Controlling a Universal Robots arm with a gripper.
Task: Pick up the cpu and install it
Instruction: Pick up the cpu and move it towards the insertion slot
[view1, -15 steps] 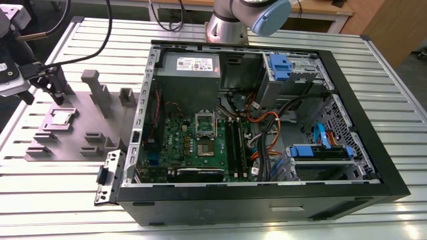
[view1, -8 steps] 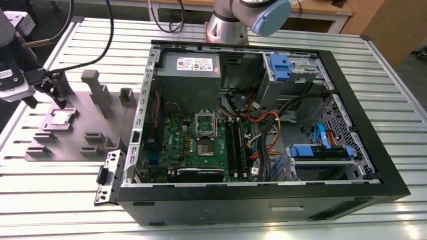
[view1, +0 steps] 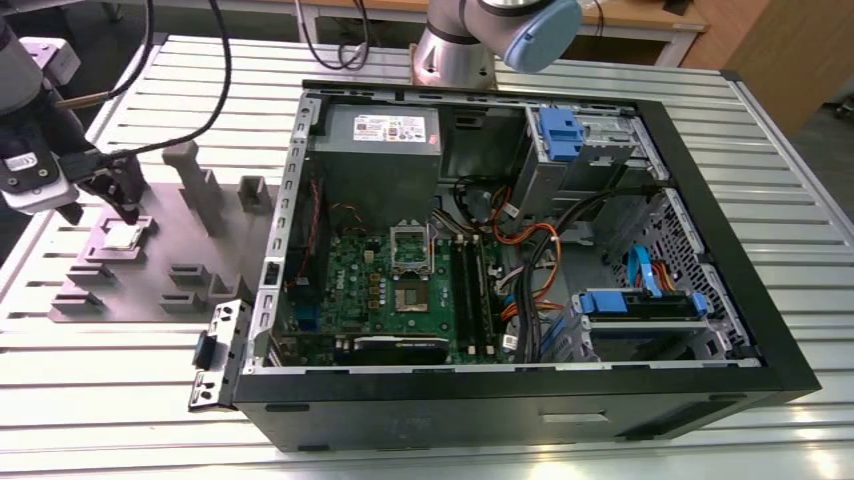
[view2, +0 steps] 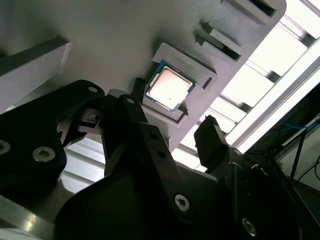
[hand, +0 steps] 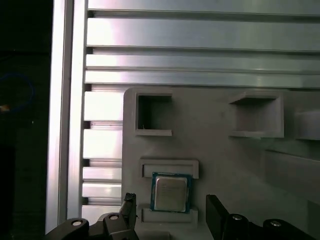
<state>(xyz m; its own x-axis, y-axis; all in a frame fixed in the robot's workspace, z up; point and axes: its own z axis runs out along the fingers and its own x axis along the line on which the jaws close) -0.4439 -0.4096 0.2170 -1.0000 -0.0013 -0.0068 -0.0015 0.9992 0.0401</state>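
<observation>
The tool hangs over the grey plastic tray, which lies on the slatted metal surface at the exterior view's left, beside the open computer case. The cpu lies flat in a square recess of this tray, with its silvery top upward. In both wrist views the cpu sits in its recess between the two black fingers of the tool. The fingers stand apart, one on each side of the chip, and they do not clamp it. Whether the fingertips touch the tray, I cannot tell. Inside the case, the green motherboard lies flat, and its socket is open, with the metal frame folded back.
</observation>
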